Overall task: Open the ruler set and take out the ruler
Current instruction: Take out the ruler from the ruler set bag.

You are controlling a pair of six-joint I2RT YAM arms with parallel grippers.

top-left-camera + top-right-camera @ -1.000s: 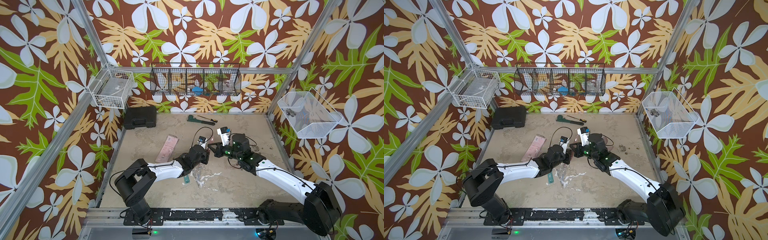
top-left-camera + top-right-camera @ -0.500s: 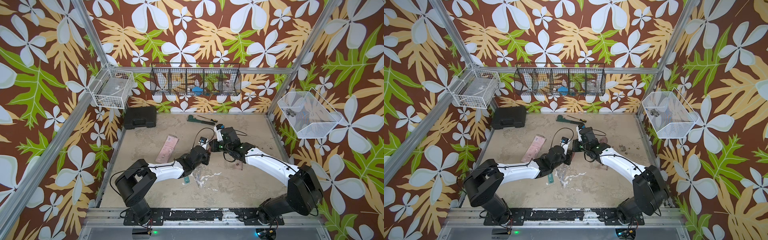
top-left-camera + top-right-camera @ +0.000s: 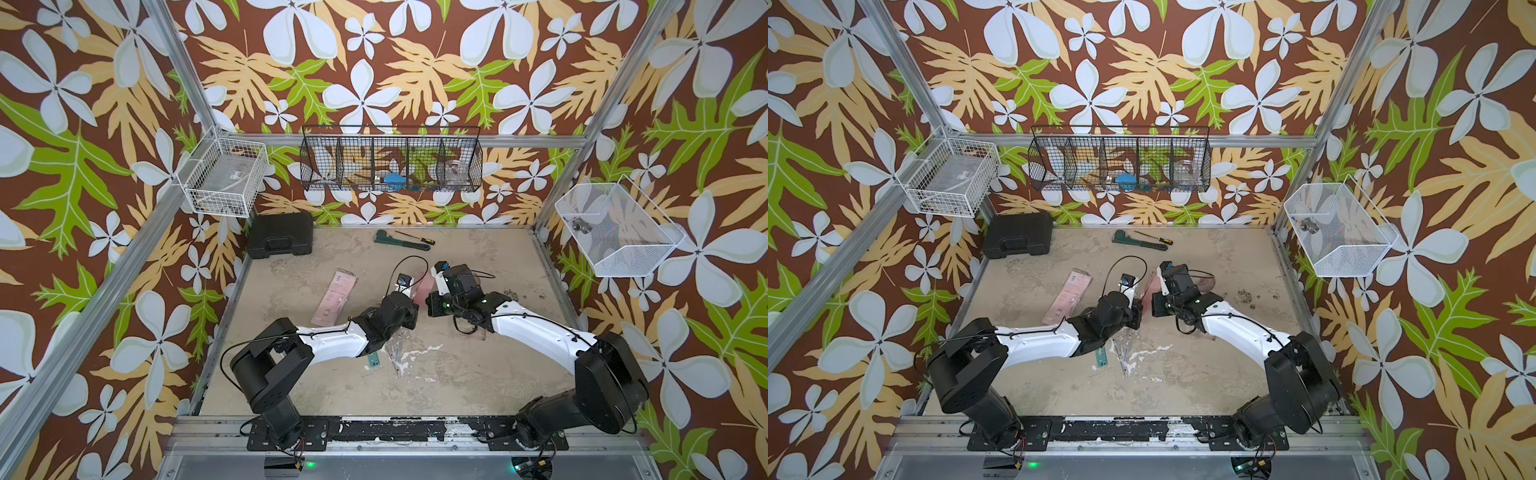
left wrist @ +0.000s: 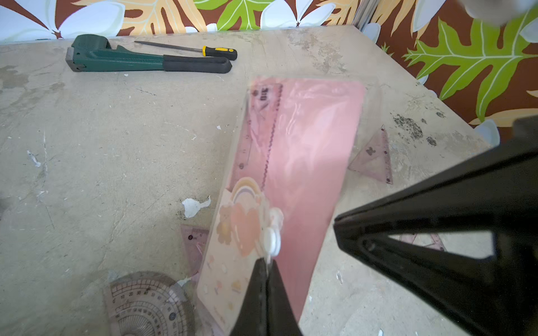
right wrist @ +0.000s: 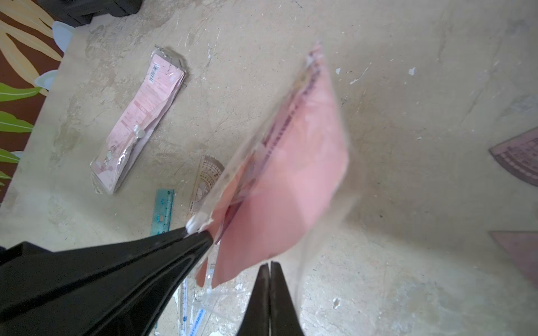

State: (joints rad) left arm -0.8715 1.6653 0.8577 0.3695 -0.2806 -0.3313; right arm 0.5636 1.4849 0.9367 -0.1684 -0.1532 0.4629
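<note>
Pink ruler set (image 4: 305, 151) w/ rainbow print, grn wrench (image 4: 116, 56)

The ruler set (image 4: 308, 163), a clear pouch with a pink card insert, hangs tilted above the tabletop (image 4: 116, 145), pinched beside its white snap (image 4: 273, 240) by the left pincer (image 4: 266, 263). A translucent pink ruler (image 4: 256, 136) with a wavy edge lies inside.

ruler (image 4: 247, 136) inside the ruler set (image 4: 308, 163): large characters near its far end, seemingly "310"
protractor (image 4: 148, 305): degree numbers 0, 10, 20, 30 along its arc, the rest blurred
second pouch (image 5: 139, 116): barcode at one end, print below too small to read
blue ruler (image 5: 163, 211): scale marks, numbers illegible
</note>
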